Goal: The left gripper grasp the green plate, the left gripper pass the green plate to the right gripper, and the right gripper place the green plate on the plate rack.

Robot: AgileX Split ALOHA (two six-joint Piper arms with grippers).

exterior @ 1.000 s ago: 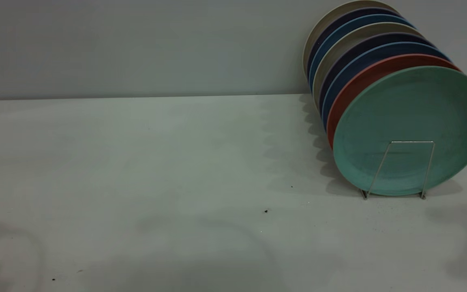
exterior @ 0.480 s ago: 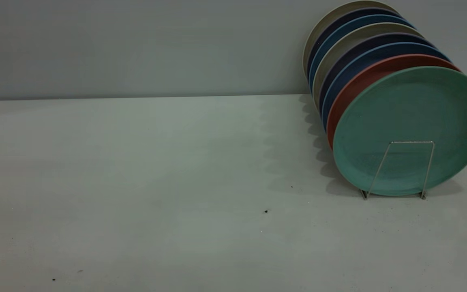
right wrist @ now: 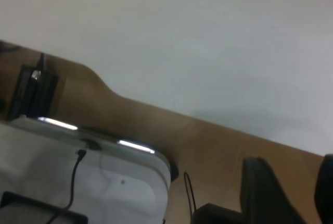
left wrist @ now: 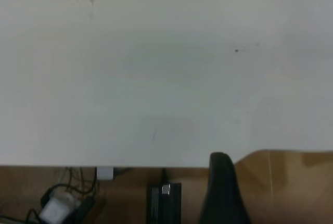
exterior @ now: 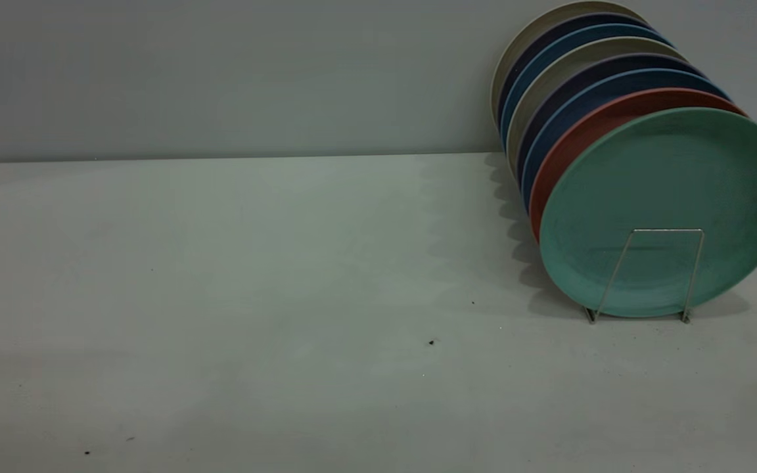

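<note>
The green plate point(exterior: 667, 197) is round, matte teal-green, with a low raised rim. It stands on edge, tilted back, at the front of a row of plates in the plate rack point(exterior: 648, 272) at the right of the pale surface point(exterior: 253, 295); a salmon-pink plate point(exterior: 589, 128) sits directly behind it, touching or nearly so. A squared wire loop crosses its lower face. The left tool point(left wrist: 223, 193) shows one dark finger, so I cannot tell its state. The right tool point(right wrist: 291, 193) shows two fingers apart, released, gripping nothing.

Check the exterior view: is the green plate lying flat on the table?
No. The green plate stands on edge in the plate rack, foremost in the row, in front of a salmon-pink plate.
</note>
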